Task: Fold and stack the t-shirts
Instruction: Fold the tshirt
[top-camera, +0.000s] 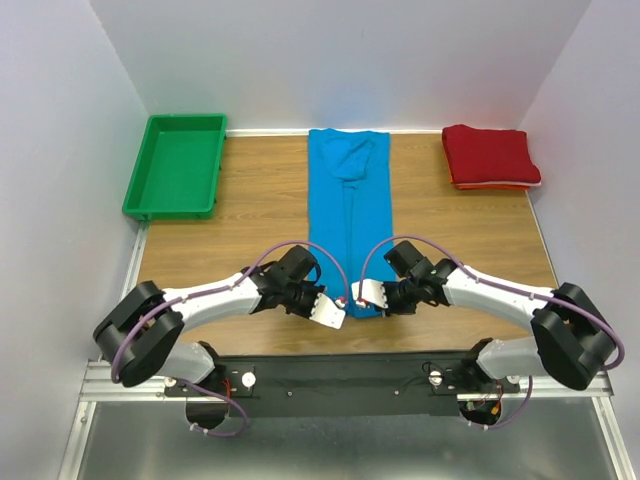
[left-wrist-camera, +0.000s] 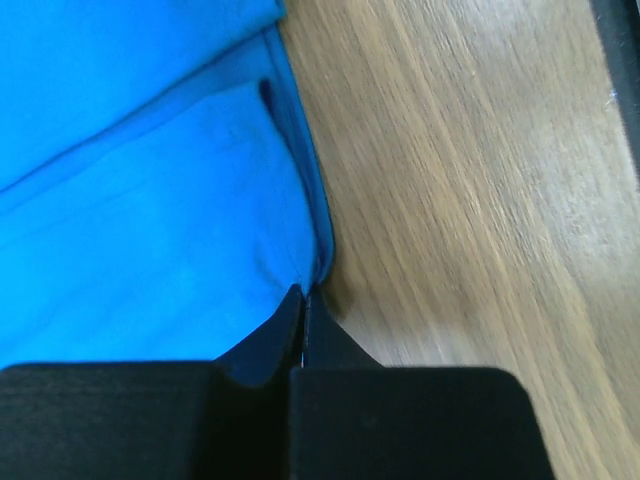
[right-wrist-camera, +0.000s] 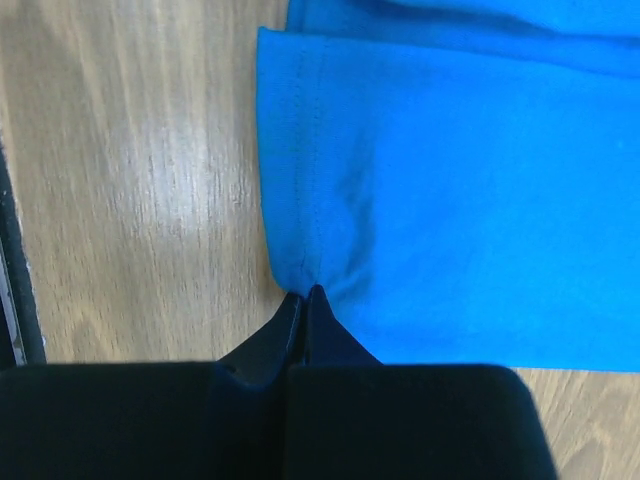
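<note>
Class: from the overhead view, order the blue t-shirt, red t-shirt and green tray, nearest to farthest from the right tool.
1. Blue t-shirt, centre, pinched by the right tool.
2. Red t-shirt, far right.
3. Green tray, far left.

left claw (left-wrist-camera: 303, 305) closed | right claw (right-wrist-camera: 305, 300) closed | arms angled inward

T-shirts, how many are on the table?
2. The blue t-shirt lies in a long strip in the middle of the table; the red t-shirt sits folded at the far right corner. None seems hidden.
</note>
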